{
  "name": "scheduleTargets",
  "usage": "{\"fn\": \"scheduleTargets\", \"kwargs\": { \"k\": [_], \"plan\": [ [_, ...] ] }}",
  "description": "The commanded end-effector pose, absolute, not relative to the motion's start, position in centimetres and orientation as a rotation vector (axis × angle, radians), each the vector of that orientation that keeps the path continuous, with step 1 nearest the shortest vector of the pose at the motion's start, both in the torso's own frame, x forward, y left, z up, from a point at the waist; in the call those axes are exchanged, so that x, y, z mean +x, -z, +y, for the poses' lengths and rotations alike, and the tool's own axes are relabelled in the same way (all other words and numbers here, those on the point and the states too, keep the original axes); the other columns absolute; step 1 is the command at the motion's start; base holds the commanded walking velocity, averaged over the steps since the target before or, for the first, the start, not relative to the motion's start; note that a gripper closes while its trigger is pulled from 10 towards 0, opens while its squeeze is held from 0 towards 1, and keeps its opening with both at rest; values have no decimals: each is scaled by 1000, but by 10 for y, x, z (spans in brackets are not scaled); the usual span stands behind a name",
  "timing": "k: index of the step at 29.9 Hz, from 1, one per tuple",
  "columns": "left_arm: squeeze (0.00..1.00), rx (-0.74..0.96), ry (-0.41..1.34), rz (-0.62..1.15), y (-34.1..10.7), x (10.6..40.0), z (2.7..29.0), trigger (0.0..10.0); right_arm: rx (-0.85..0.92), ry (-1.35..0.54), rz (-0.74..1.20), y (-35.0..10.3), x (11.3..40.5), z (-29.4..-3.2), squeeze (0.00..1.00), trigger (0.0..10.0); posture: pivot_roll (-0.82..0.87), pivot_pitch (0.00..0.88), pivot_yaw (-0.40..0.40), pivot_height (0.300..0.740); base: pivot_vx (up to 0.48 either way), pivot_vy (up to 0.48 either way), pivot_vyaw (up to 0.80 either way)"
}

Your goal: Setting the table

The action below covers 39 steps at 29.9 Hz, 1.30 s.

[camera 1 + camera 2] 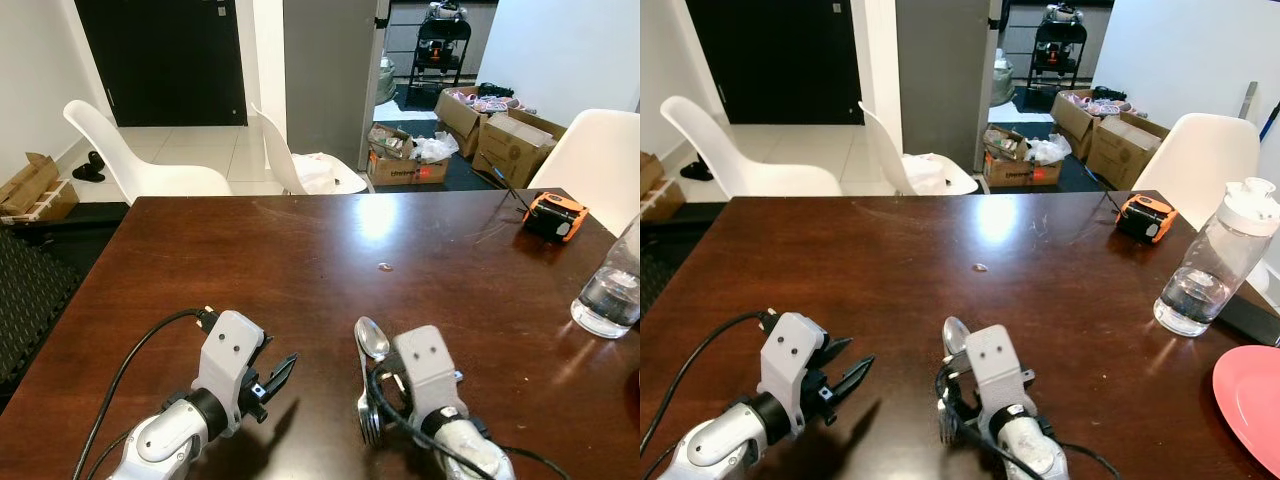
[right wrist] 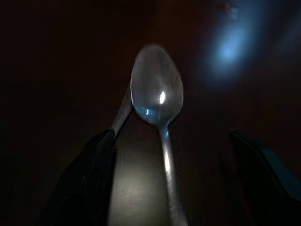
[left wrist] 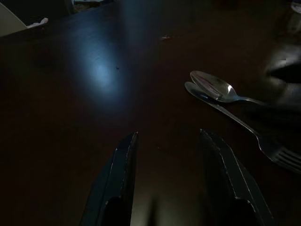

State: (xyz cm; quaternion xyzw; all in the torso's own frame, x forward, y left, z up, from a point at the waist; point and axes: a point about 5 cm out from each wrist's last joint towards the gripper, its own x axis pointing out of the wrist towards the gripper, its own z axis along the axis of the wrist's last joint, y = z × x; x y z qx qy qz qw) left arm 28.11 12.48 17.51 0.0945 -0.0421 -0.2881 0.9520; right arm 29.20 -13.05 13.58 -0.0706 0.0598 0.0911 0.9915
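Where table (image 1: 1060,300) meets edge, bottle (image 1: 1205,270) holds water.

The dark brown wooden table (image 1: 300,260) is polished glossy, throwing back ceiling light. The shiny silver metal spoon (image 2: 157,89) and matching metal fork (image 3: 277,153) look smooth and mirror-like. The clear plastic water bottle (image 1: 1212,275) is see-through, and the pink plate (image 1: 1252,400) looks matt.

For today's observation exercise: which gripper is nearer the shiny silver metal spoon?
Right. The right gripper straddles the shiny silver metal spoon; the left gripper hovers beside it, apart.
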Motion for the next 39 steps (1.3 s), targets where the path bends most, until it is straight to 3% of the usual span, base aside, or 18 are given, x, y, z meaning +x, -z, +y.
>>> {"fn": "scheduleTargets", "kwargs": {
  "k": [1,7,8,9,10,11,23,39],
  "plan": [
    [0,198,591,-67,-170,280,126,10000,-69,-175,189,-120,290,-132,0,10000,29,152,111,740,0,0,0],
    [0,201,589,-65,-170,280,128,10000,74,-193,295,-101,288,-134,0,10000,34,156,117,740,0,0,0],
    [0,202,590,-64,-170,280,128,10000,72,-191,317,-96,288,-135,0,9412,36,155,117,740,0,0,0],
    [0,202,591,-64,-170,279,128,10000,47,-210,374,-89,285,-136,0,1843,37,154,117,740,0,0,0],
    [0,202,591,-64,-170,279,128,10000,47,-210,374,-89,285,-136,0,1843,37,154,117,740,0,0,0],
    [0,202,591,-64,-170,279,128,10000,17,-215,412,-84,283,-138,0,0,34,153,116,740,0,0,0],
    [0,198,587,-67,-170,280,127,10000,-90,-164,529,-64,277,-159,0,0,30,144,106,740,0,0,0],
    [0,199,583,-71,-170,281,127,10000,44,-144,524,-64,279,-160,0,0,30,137,106,740,0,0,0]
  ]
}}
